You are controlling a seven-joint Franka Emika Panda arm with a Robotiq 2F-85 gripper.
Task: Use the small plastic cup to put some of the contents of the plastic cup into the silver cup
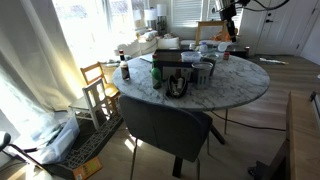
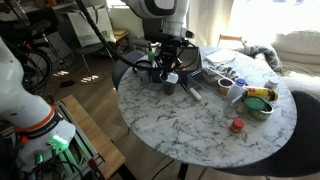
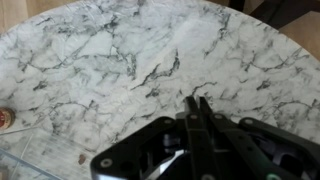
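My gripper (image 2: pixel 165 70) hangs over the marble table (image 2: pixel 200 125), at its edge nearest the robot base. In the wrist view its two fingers (image 3: pixel 197 103) are nearly closed, and I see a white object held between the tips. A small dark cup (image 2: pixel 170 87) stands on the table away from the gripper. A clear plastic cup (image 2: pixel 234 93) stands further along, beside a yellow bottle and a bowl (image 2: pixel 262 103) with a green lid. I cannot pick out the silver cup with certainty. A group of cups (image 1: pixel 205 71) shows in the distant exterior view.
A small red object (image 2: pixel 237 125) lies on the marble and shows at the wrist view's left edge (image 3: pixel 4 118). A tray (image 2: pixel 215 72) lies behind the cups. Bottles (image 1: pixel 125 71) and dark items (image 1: pixel 178 82) stand at the table's far side. A chair (image 1: pixel 165 125) is tucked there.
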